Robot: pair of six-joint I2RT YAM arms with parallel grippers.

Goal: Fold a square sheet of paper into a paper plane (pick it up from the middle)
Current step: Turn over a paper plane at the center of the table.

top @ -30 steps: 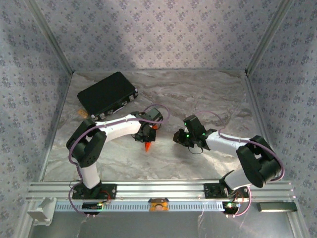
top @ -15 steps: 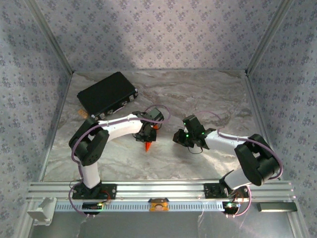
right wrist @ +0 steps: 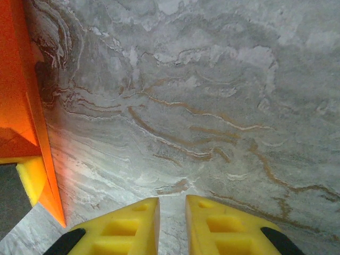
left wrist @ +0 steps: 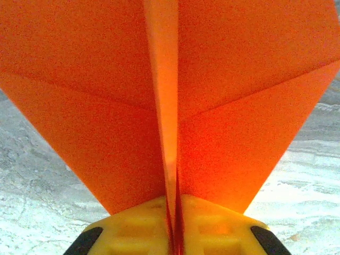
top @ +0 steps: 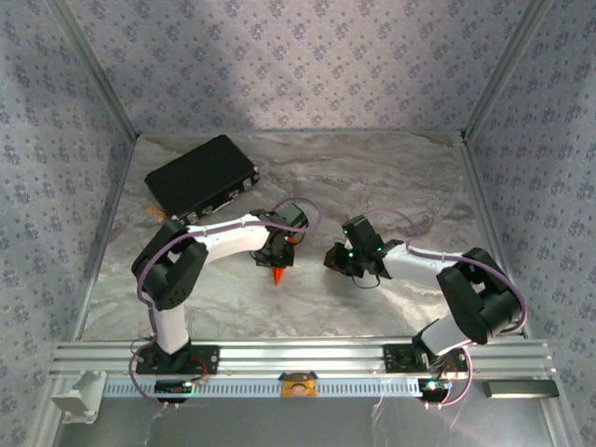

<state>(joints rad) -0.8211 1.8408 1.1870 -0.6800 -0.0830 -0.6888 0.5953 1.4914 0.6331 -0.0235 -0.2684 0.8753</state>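
The paper plane (top: pixel 277 274) is a narrow orange dart held level just above the table's middle. My left gripper (top: pixel 277 257) is shut on it. In the left wrist view the yellow fingers (left wrist: pixel 212 226) pinch the centre crease, and the plane's wings (left wrist: pixel 101 106) spread out to both sides. My right gripper (top: pixel 331 258) hovers a short way to the plane's right. Its fingers (right wrist: pixel 133 226) stand a narrow gap apart over bare table with nothing between them. The plane's edge (right wrist: pixel 18 90) shows at the left of the right wrist view.
A black case (top: pixel 200 175) lies at the back left of the marbled table (top: pixel 372 177). Patterned walls close the left, back and right sides. An aluminium rail (top: pixel 307 358) runs along the near edge.
The right gripper has stayed almost still. The left gripper and the plane have hardly moved.
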